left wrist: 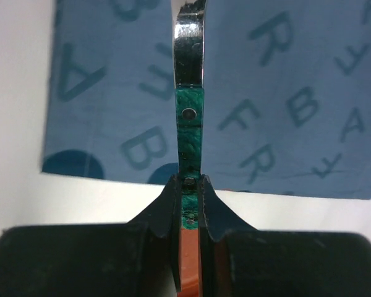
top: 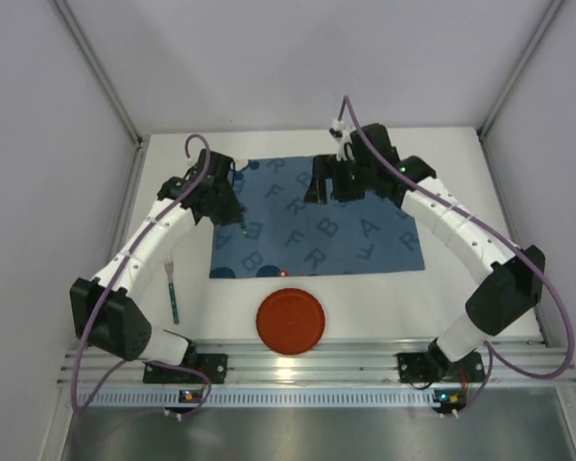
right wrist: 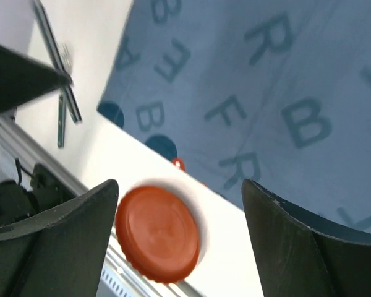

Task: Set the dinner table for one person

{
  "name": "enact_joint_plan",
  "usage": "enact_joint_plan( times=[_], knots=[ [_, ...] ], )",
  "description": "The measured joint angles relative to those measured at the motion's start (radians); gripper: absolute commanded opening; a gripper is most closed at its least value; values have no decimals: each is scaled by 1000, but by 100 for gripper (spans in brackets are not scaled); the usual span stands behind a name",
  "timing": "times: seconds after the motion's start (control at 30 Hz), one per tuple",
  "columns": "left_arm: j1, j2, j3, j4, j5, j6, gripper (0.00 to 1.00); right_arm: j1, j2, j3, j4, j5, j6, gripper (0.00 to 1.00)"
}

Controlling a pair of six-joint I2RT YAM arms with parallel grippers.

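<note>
The dinner table [top: 384, 303] is a white top carrying a blue lettered placemat [top: 317, 226]. My left gripper [top: 235, 213] hovers over the mat's left part, shut on a knife [left wrist: 188, 130] with a green handle and a shiny blade [left wrist: 188, 43]. The jaws [left wrist: 188, 179] pinch the handle near its end. A red plate [top: 291, 324] lies on the white top just in front of the mat, also in the right wrist view [right wrist: 157, 232]. A green-handled fork [top: 173, 288] lies left of the mat. My right gripper [top: 328, 187] hangs open and empty over the mat's far middle [right wrist: 180, 182].
A ribbed aluminium rail [top: 317, 360] runs along the near edge, with both arm bases bolted on it. White walls close the table in on the left, right and far sides. A small red spot [top: 283, 272] sits at the mat's near edge.
</note>
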Motion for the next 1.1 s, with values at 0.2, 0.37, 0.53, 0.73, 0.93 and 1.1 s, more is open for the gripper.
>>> enact_joint_plan(
  times=[0.2,0.37,0.53,0.73,0.93,1.1],
  knots=[
    [-130,193,224,5,27,-24,0,21,3,-225,80,-124,47,78],
    [-208,334,369,-1,85,-29,0,52,-4,-238,169,-175,76,78],
    [-266,372,438,5,140,-44,0,56,-43,-274,245,-198,106,77],
    [-282,372,444,10,207,-68,0,57,-77,-319,283,-200,116,71],
    [-279,371,444,16,248,-85,0,57,-93,-343,290,-174,113,46],
    [-275,354,444,14,274,-88,0,53,-97,-367,286,-124,111,6]
  ],
)
